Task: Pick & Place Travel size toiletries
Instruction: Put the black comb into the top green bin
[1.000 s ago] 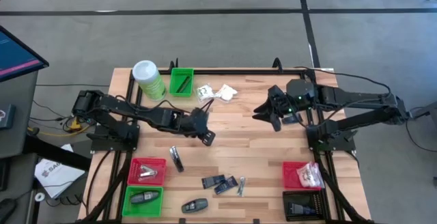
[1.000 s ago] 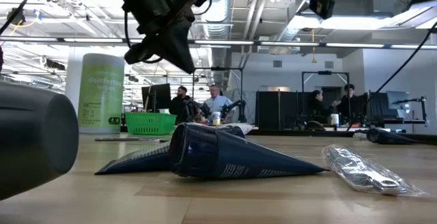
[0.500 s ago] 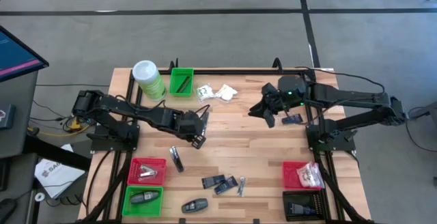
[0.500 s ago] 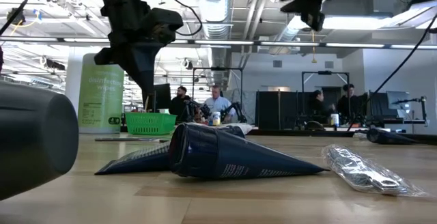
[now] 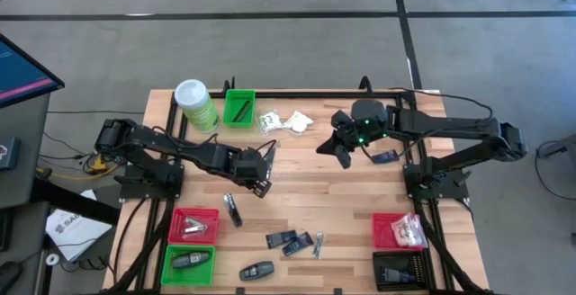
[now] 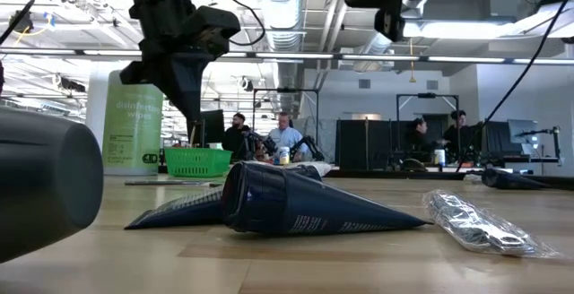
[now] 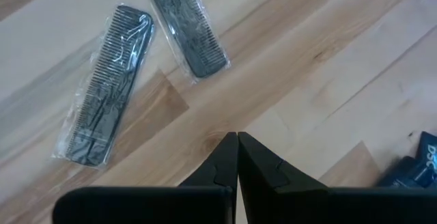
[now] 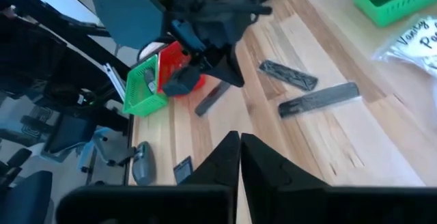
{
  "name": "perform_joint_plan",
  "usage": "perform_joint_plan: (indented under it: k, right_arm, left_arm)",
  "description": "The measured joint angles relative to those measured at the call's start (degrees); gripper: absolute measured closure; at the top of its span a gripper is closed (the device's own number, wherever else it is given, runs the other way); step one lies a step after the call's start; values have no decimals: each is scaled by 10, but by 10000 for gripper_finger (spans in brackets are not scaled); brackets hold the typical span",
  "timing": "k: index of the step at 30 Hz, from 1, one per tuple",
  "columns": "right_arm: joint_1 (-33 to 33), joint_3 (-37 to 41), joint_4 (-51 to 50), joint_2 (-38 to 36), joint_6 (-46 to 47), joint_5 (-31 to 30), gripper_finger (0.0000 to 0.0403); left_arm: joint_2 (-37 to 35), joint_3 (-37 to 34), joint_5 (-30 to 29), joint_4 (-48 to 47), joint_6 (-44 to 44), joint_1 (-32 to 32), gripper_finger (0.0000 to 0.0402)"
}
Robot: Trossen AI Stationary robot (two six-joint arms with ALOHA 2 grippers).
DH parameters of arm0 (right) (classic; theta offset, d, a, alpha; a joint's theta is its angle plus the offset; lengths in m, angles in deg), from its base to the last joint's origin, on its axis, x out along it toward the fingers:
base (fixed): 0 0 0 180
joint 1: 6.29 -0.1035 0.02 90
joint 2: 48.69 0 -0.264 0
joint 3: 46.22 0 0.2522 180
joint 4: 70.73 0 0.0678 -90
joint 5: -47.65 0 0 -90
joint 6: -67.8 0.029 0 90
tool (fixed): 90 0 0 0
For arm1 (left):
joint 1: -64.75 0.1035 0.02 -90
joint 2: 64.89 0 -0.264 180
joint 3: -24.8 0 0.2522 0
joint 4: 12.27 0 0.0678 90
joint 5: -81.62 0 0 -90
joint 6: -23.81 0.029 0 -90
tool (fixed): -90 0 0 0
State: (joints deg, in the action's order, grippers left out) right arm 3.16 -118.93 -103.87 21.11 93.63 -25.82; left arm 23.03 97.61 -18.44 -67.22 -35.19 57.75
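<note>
High view: the left gripper (image 5: 262, 185) is hanging over the bare wood near the table's (image 5: 342, 214) middle, above a dark comb (image 5: 232, 210), while the right gripper (image 5: 335, 149) is reaching in from the right toward the white sachets (image 5: 283, 121) lying beside the small green bin (image 5: 239, 108) and the green canister (image 5: 195, 102) at the far edge; blue-black packets (image 5: 290, 240) and a silvery packet (image 5: 318, 245) are lying near the front edge, a black oval piece (image 5: 256, 270) is sitting in front of them, and red bins (image 5: 193, 226) and (image 5: 399, 230), a second green bin (image 5: 187, 263) and a black bin (image 5: 400, 271) are lining the front corners. Low view: a dark blue packet (image 6: 296, 204) is lying in the foreground beside a clear crinkly packet (image 6: 471, 224), the left gripper (image 6: 184, 97) is hovering clear of the wood, and people are sitting in the room behind. Left wrist view: the left gripper's fingers (image 7: 222, 162) are pressing together with nothing between them, pointing at two wrapped black combs (image 7: 106, 94) and (image 7: 184, 22) lying on the wood. Right wrist view: the right gripper's fingers (image 8: 225, 157) are likewise clenched and holding nothing, and beyond them the left arm is hovering above the same two combs (image 8: 317, 99).
</note>
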Motion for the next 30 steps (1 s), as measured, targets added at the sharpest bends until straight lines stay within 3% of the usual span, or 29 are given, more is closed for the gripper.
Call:
perform_joint_plan:
  k: [17, 24, 30]
  right_arm:
    - [13, -5, -15, -1, 32, -1, 402]
    - [17, -5, -24, -2, 42, 0, 402]
    - [32, -5, -29, -2, 43, 0, 402]
  left_arm:
    - [0, -29, -2, -88, -15, 33, 400]
    - [0, -93, 5, -86, 0, 67, 400]
    - [0, -131, 5, -25, 14, 65, 400]
